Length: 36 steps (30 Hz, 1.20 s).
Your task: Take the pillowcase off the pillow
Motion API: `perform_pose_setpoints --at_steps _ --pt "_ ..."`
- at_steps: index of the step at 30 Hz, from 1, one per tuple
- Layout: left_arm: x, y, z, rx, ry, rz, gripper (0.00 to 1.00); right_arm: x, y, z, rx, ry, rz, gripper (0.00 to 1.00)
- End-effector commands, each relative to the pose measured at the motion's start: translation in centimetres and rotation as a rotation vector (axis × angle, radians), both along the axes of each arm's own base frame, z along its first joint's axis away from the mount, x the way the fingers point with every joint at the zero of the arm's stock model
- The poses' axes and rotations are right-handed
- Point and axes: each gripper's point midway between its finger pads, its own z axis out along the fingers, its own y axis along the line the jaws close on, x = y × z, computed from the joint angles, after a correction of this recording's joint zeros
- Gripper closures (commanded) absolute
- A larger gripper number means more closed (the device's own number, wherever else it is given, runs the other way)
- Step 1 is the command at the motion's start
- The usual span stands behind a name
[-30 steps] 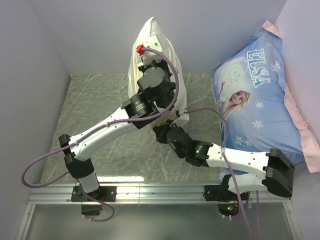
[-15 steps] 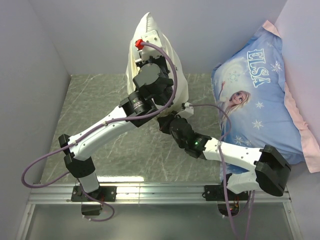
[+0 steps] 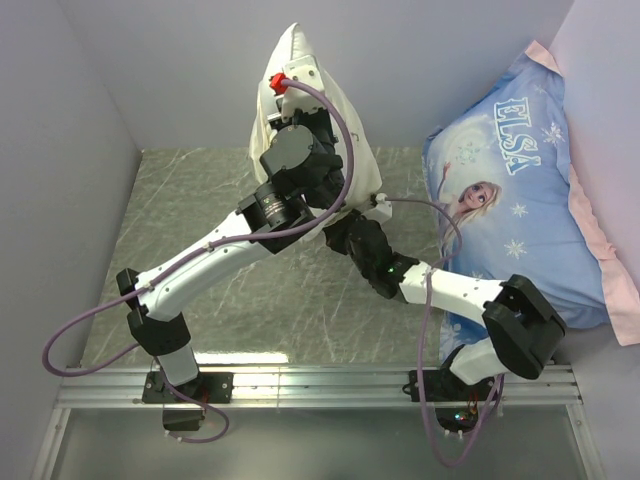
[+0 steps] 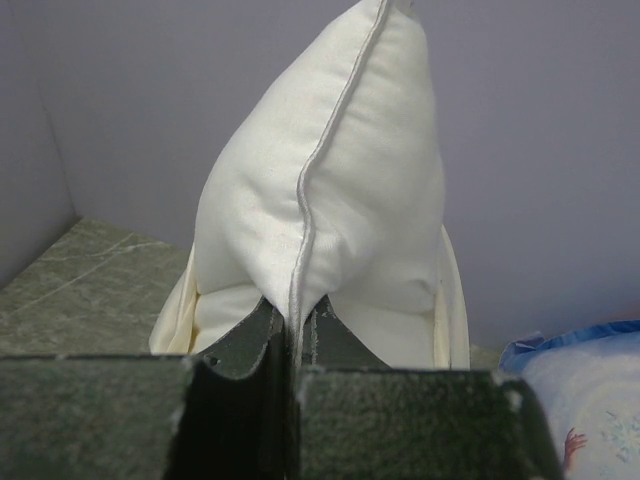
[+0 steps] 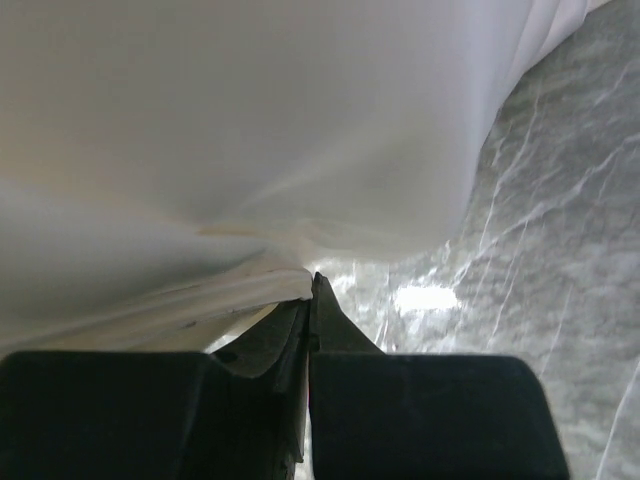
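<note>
Now my left gripper [image 4: 293,318], pinched on the pillow [image 4: 330,200] seam, sits higher toward 12 o'clock. My right gripper [image 5: 308,292], clamped on the pillowcase [image 5: 180,300] hem, has followed; stripping probably barely advances.

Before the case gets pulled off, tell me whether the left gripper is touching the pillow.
Touching. The left wrist view shows the left gripper shut on the pillow, whose piped seam runs down between the fingertips.

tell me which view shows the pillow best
Left wrist: the pillow stands mid-frame, its piped seam pinched by the left gripper, the pillowcase bunched low at its sides. The top view shows mostly its tip above the arm; the right wrist shows only blurred pale fabric.
</note>
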Motion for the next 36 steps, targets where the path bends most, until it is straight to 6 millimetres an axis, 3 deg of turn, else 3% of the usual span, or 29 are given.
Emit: perform_pose_setpoints --at_steps 1,17,23,26,28,31,34,35,36 --pt "-5.4 9.8 12.7 -0.420 -0.315 -0.064 0.99 -2.4 -6.0 -11.1 -0.318 0.275 -0.033 1.00" --pt "-8.8 17.7 15.6 -0.464 -0.398 -0.032 0.99 1.8 -10.8 -11.9 -0.331 0.326 -0.156 1.00" --pt "-9.4 19.0 16.4 -0.464 -0.418 -0.020 0.99 3.2 -12.6 -11.1 -0.306 0.326 -0.191 1.00" --pt "-9.2 18.8 15.8 -0.447 -0.410 -0.019 1.00 3.8 -12.9 -9.3 -0.289 0.292 -0.172 1.00" --pt "-8.8 18.2 15.5 -0.405 -0.396 -0.031 0.99 4.3 -12.1 -7.0 -0.284 0.249 -0.119 1.00" --pt "-8.0 16.2 15.0 -0.394 -0.384 -0.088 1.00 3.7 -9.3 -3.1 -0.224 0.169 0.042 1.00" --pt "-6.7 13.1 12.9 -0.347 -0.337 -0.140 0.99 2.5 -7.4 0.7 -0.230 0.103 0.146 0.89" --pt "-5.9 11.7 11.7 -0.316 -0.310 -0.153 0.99 2.1 -7.2 1.8 -0.237 0.079 0.155 0.78" --pt "-5.6 11.1 11.1 -0.298 -0.297 -0.153 0.99 1.4 -7.1 4.5 -0.234 0.013 0.171 0.73"
